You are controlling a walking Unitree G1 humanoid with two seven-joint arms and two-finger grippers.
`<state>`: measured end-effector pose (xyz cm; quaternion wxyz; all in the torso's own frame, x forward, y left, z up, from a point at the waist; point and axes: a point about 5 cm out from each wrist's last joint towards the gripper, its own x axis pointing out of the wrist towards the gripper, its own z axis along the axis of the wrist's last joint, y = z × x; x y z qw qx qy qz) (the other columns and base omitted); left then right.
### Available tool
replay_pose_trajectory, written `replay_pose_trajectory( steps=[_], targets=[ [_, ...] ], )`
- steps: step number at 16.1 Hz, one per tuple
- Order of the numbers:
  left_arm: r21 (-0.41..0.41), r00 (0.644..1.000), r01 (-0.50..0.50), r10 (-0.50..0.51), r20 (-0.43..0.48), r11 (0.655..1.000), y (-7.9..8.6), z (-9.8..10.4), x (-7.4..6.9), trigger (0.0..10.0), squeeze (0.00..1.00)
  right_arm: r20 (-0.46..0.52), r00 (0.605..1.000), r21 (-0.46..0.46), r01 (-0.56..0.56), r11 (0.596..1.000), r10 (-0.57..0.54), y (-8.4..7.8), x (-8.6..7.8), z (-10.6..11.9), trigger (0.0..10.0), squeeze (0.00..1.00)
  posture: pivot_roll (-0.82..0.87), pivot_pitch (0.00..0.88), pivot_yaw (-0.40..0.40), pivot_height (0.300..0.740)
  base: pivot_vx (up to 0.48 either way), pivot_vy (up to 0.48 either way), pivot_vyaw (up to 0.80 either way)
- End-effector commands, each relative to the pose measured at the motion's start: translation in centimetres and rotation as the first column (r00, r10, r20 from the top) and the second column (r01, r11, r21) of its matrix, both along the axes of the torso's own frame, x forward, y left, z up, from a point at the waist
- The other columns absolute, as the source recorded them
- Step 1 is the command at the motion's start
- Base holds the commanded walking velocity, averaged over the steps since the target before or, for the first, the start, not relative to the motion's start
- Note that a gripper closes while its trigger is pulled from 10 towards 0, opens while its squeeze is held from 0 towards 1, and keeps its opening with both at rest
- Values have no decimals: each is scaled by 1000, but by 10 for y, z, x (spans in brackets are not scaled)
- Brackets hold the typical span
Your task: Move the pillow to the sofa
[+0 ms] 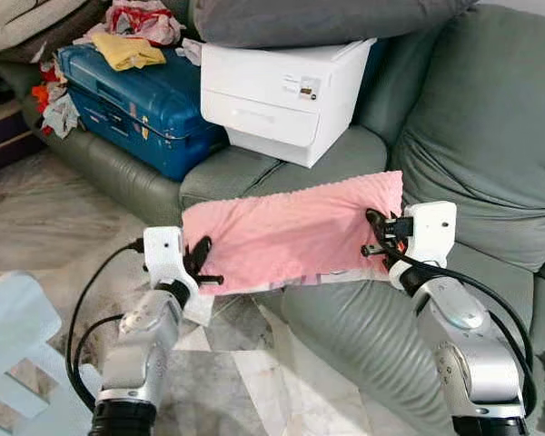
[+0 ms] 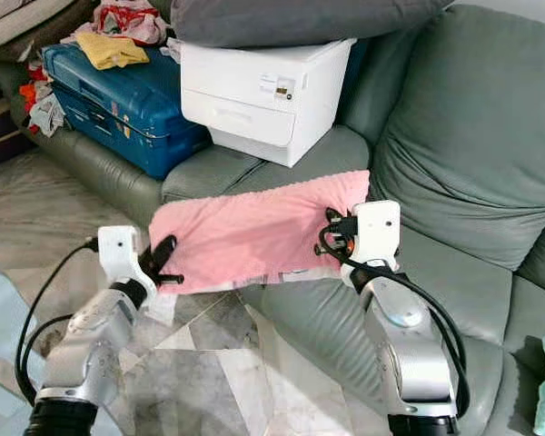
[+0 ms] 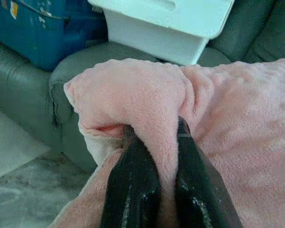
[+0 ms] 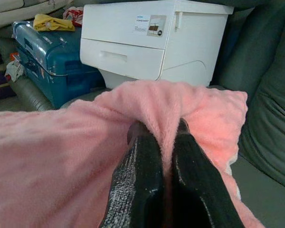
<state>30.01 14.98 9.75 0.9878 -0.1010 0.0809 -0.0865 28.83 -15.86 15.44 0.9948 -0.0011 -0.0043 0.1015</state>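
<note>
Marble floor (image 1: 245, 381) lies below me. I see the pillow (image 1: 291, 232) stretched between both grippers over the sofa (image 1: 472, 145) edge: left gripper (image 1: 203, 263) and right gripper (image 1: 377, 234) each clamp a fold. Behind sit a storage box and suitcase (image 1: 136, 100).

Pillow (image 1: 295, 234): pink fleece cloth, soft and fuzzy, matt, with a paler lining at its edge. Sofa (image 1: 490, 145): grey-green upholstery, smooth with a faint sheen, ribbed along the arm front. Storage box: white plastic, smooth, semi-gloss. Suitcase (image 1: 136, 95): blue hard plastic shell, glossy. Floor (image 1: 36, 227): polished marble-patterned tile. Left gripper (image 3: 154, 190) and right gripper (image 4: 164, 175) fingers: black, slightly speckled, dull. Arms: silvery, satin finish.
</note>
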Motion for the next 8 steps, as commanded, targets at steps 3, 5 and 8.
replay_pose_trajectory(
  steps=[3, 5, 8],
  targets=[
    [-14, 1000, 6, -6, 22, 1000, 9, 4, 3, 10000, 0, 22, 1000, 1, -4, 1000, 4, 1, 0, 6, 10000, 0, -183, 0, 16, 740, 0, 0, -800],
    [-18, 999, -37, 37, 15, 999, 15, 5, 6, 10000, 0, 22, 1000, 1, -3, 1000, 3, 1, 0, 6, 10000, 0, -182, 0, 16, 740, 0, 0, -800],
    [-13, 999, -35, 35, 15, 999, 18, 6, 8, 10000, 0, 20, 1000, 3, -2, 1000, 2, 1, 0, 6, 10000, 0, -183, 0, 16, 740, 0, 0, -800]
  ],
)
